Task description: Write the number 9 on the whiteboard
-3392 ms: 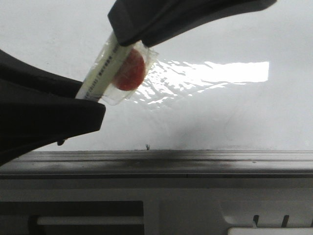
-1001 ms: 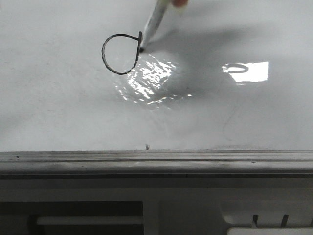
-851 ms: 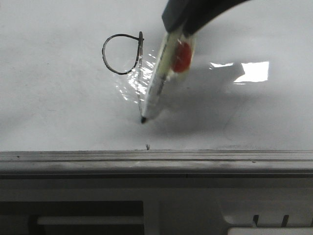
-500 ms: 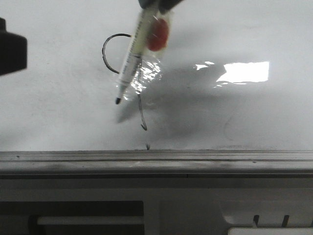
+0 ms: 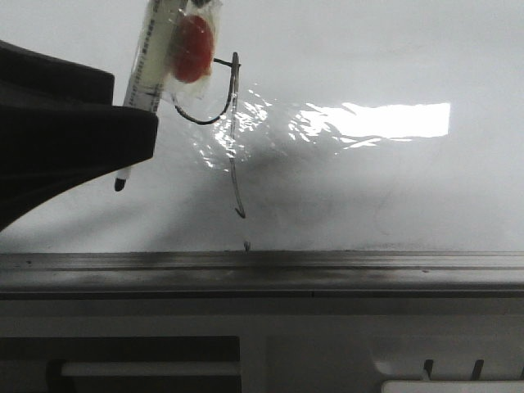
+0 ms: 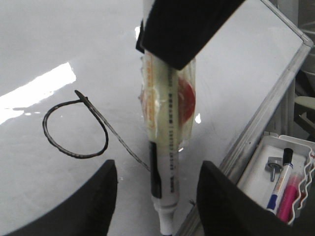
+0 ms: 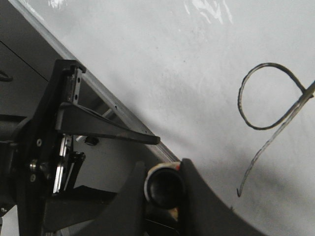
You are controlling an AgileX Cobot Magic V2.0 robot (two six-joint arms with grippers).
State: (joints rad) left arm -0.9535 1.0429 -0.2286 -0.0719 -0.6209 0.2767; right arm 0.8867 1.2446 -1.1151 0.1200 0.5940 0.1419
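Glossy whiteboard [image 5: 393, 196], glare | number 9 [image 5: 233, 139] drawn | right gripper [image 7: 165, 189] pinching marker [image 5: 151, 74]

Glossy whiteboard [image 5: 393, 205], black hand-drawn number 9 [image 5: 234, 139] upon it, marker [image 5: 147, 74] tilted over its loop, dark gripper [image 5: 57, 131] at left

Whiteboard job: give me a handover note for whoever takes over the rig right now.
Right gripper: shut on the marker.
Left gripper: open, straddling the marker's lower barrel, not closed on it.
The number 9 is drawn on the whiteboard, loop and hooked tail complete.
The marker tip is off to the left of the figure.
Left to do: probably only putting the marker away.
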